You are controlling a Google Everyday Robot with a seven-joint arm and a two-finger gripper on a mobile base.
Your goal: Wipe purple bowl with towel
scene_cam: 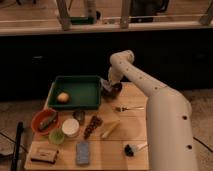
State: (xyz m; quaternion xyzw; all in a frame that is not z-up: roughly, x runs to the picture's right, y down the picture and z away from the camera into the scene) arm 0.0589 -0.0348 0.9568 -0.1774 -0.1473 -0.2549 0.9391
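The dark purple bowl (114, 90) sits at the back of the wooden table (115, 142), just right of the green tray. My gripper (106, 85) hangs at the end of the white arm, down at the bowl's left rim. A grey-blue folded cloth (82, 152), which looks like the towel, lies flat near the table's front edge, far from the gripper. I cannot make out whether anything is in the gripper.
A green tray (93, 103) holds a yellow fruit (62, 97). A red bowl (35, 122), white cup (70, 127), small green cup (56, 137) and brown block (43, 154) stand at the left. A fork (127, 108), a yellow stick (110, 130) and a black brush (132, 148) lie to the right.
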